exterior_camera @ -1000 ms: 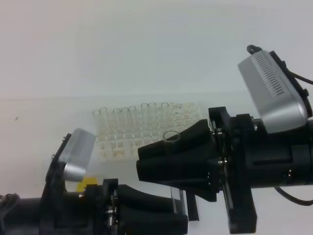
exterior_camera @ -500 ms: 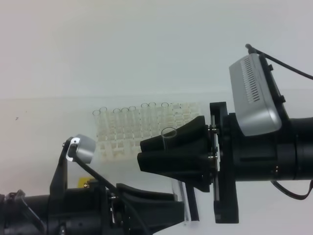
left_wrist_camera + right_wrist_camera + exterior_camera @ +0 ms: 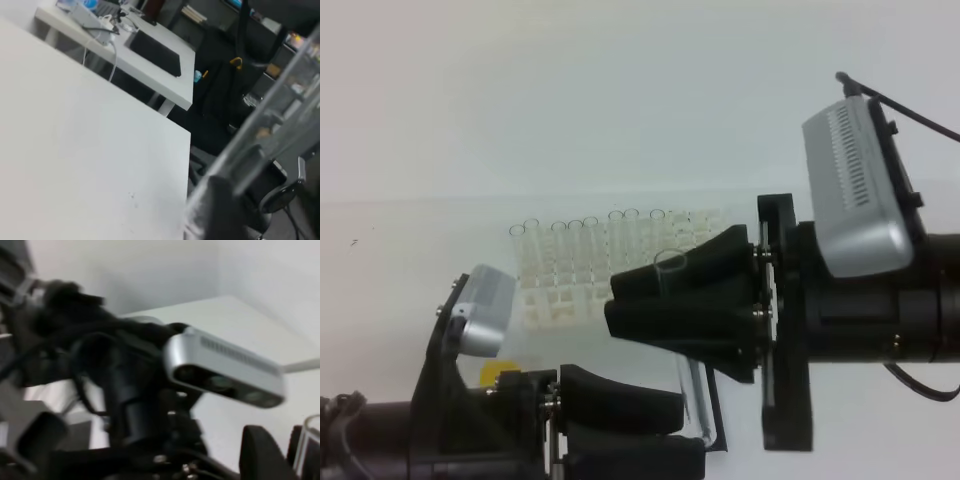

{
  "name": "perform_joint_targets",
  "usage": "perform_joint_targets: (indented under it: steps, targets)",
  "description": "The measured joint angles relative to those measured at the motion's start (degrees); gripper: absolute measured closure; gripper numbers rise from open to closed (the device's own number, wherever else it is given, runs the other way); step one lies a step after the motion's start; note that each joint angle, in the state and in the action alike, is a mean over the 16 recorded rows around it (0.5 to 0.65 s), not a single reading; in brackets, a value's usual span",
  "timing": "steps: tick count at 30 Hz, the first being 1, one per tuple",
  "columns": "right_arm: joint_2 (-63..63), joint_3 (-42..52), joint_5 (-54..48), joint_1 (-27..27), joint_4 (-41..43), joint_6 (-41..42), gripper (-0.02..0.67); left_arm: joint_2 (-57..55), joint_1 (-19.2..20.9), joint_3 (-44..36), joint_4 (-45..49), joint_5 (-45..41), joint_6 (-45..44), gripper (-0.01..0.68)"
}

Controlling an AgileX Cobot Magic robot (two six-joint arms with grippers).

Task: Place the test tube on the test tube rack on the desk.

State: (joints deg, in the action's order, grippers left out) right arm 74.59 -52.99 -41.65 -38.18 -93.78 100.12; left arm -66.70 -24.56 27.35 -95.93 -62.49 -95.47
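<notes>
The test tube (image 3: 669, 264) is a clear glass tube standing nearly upright. Its open rim shows above the black fingers of my right gripper (image 3: 613, 306), which is shut on it from the right. The tube's lower part (image 3: 698, 408) hangs down below those fingers. My left gripper (image 3: 690, 432) is at the bottom with its two fingers spread open around the tube's rounded end. In the left wrist view the test tube (image 3: 280, 105) runs diagonally past one black finger (image 3: 220, 210). The white test tube rack (image 3: 560, 290) stands behind on the desk (image 3: 400, 260), with several tubes in its back rows.
A small yellow object (image 3: 498, 372) lies on the desk behind the left arm. A thin black strip (image 3: 716, 410) shows just right of the tube's lower part. In the right wrist view the left arm's silver camera (image 3: 225, 370) fills the middle.
The left gripper's fingers have parted from the tube's lower end, and its wrist has rocked. The right gripper still holds the tube and has shifted slightly right.
</notes>
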Motion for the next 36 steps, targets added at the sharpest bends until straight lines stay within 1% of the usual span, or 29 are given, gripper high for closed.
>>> perform_joint_targets:
  steps: [3,5,7,9,12,16,19,25,29,32,36]
  targets:
    - [-0.44,0.00,2.48,-0.02,-0.04,-0.05,0.536,0.14,0.00,0.00,0.20,-1.11,0.74,0.334]
    - [-1.00,0.00,4.70,-0.04,-0.06,-0.12,0.536,0.43,0.00,0.00,0.79,-1.76,1.67,0.345]
    - [-1.92,0.00,7.21,-0.05,-0.09,-0.26,0.536,0.99,0.00,0.00,1.72,-2.39,2.84,0.370]
    - [-3.20,0.00,9.71,-0.05,-0.07,-0.43,0.536,1.96,0.00,0.00,2.88,-2.98,4.08,0.411]
    - [-5.74,0.00,13.12,-0.05,0.24,-0.71,0.536,4.57,0.00,0.00,4.79,-3.78,6.20,0.493]
    - [-10.03,0.00,16.85,-0.05,1.27,-1.20,0.536,10.83,0.00,0.00,7.75,-3.20,10.51,0.603]
    - [-13.38,0.00,18.78,-0.05,2.20,-1.90,0.536,17.46,0.00,0.00,10.58,-1.05,15.35,0.652]
    - [-18.38,0.63,19.86,-0.05,4.36,-3.55,0.536,33.81,0.00,0.00,17.50,3.64,28.98,0.672]
    - [-20.05,2.31,19.77,-0.05,5.50,-4.59,0.536,44.53,0.00,0.00,24.87,6.59,39.81,0.673]
    - [-20.62,4.18,20.31,-0.05,5.88,-5.25,0.536,51.18,0.00,-0.11,33.64,9.44,48.19,0.674]
    - [-20.65,7.00,22.29,-0.05,5.49,-5.66,0.536,57.42,0.00,-1.20,48.87,14.89,59.57,0.674]
